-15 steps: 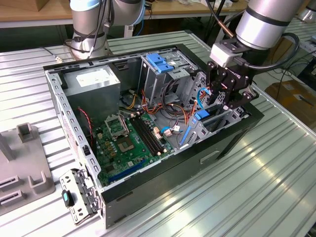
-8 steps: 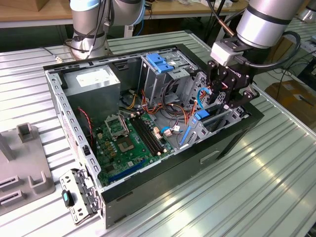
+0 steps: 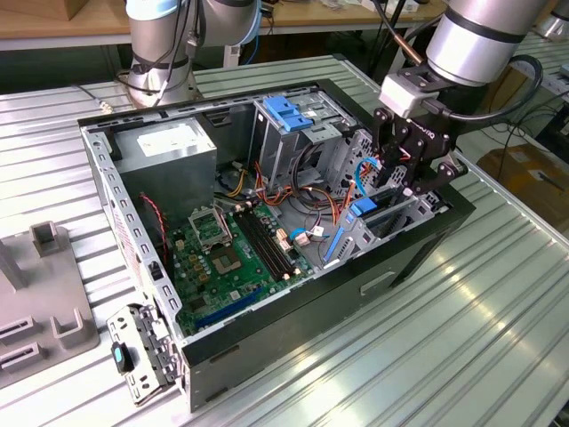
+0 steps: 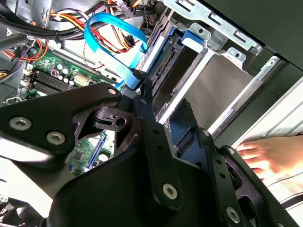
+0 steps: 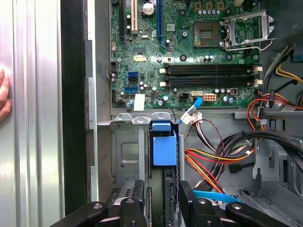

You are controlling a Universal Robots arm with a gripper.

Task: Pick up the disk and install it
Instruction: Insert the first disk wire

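Closest in the first wrist view, the hand (image 5: 163, 196) has its black fingers (image 5: 188, 201) part open on either side of the disk (image 5: 164, 146), not pinching it. The disk stands on edge with its bright blue frame end facing the motherboard. It is set in the metal drive cage (image 5: 124, 151) at the end of the open computer case (image 3: 293, 325) toward the exterior view's right. Just beside the cage, orange, red and black wire bundles (image 5: 213, 158) and a light blue flat cable (image 5: 213, 196) cross the case interior. Beyond the cage lies the green motherboard (image 5: 142, 52), with its memory slots (image 5: 210, 75) and then the CPU socket (image 5: 248, 28). Outside the case wall, a person's fingertips (image 5: 4, 94) rest on the ribbed metal table (image 5: 33, 118). Farthest in the exterior view, the grey power supply (image 3: 169, 151) sits at the case's opposite end, near a blue bracket (image 3: 289, 111).
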